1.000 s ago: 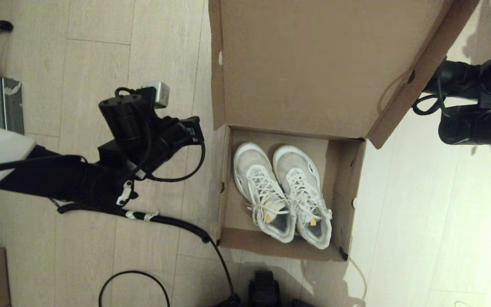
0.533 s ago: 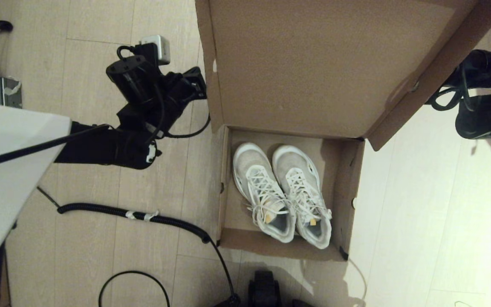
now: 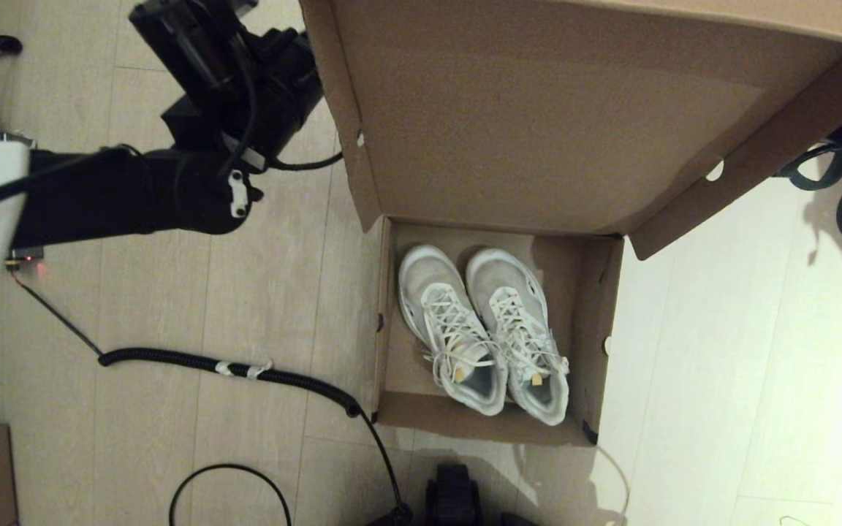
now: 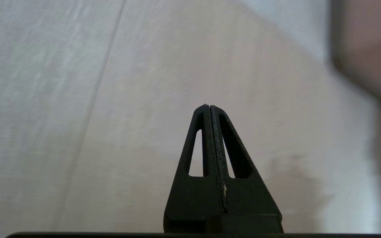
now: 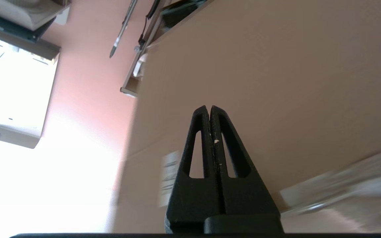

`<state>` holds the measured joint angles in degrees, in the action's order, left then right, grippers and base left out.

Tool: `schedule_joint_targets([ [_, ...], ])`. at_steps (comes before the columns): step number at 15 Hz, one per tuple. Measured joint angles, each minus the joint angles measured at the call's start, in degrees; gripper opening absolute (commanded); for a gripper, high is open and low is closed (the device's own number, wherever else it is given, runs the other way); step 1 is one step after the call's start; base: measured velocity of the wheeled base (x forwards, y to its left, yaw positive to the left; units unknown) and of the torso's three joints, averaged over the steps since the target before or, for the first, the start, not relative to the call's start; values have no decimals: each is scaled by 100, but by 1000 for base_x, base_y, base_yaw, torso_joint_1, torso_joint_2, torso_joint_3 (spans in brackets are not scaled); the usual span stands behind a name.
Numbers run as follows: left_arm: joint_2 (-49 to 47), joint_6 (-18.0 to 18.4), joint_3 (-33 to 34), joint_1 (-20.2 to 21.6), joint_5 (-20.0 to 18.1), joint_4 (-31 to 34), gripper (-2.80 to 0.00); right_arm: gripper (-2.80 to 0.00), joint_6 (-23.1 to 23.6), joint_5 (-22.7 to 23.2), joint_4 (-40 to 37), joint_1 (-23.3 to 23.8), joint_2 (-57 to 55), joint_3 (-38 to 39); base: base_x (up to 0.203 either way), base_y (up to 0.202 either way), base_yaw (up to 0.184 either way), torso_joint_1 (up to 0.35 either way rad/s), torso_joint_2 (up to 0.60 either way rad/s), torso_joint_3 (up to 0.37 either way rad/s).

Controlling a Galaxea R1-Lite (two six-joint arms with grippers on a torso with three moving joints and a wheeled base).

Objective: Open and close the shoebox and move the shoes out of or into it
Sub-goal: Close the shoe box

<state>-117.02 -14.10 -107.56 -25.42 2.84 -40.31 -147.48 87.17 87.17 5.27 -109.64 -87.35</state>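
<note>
Standing open on the floor, shoebox [image 3: 596, 307] holds the shoes [image 3: 483, 332] side by side.
Lid hides right hand [image 5: 209, 108]; left hand [image 4: 209, 106] beside it; both pressed together. White label [image 5: 170, 177] blurred, unreadable.

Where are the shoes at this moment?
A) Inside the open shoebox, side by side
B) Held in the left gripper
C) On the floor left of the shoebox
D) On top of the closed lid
A: the shoes lie side by side inside the shoebox, whose lid is raised.
</note>
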Motion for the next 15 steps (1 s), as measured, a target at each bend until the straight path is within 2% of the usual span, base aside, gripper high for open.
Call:
schedule_joint_targets([
  [2,400,-242,13,-209,-1,370,-280,-280,84,0,0,0,346,448,0,0,0,0,0,0],
  [4,734,-274,157,-409,3,483,-280,-280,188,-2,0,10,727,1034,0,0,0,0,0,0],
  [7,1275,-280,976,-699,22,503,-280,-280,628,-2,-2,7,1446,2295,0,0,0,0,0,0],
  [11,2193,-296,3091,-1113,11,399,-280,-280,1113,-2,0,7,2507,3995,0,0,0,0,0,0],
  [15,3072,-274,5348,-1563,-21,-44,-280,-280,1464,-2,0,-1,3434,5467,0,0,0,0,0,0],
])
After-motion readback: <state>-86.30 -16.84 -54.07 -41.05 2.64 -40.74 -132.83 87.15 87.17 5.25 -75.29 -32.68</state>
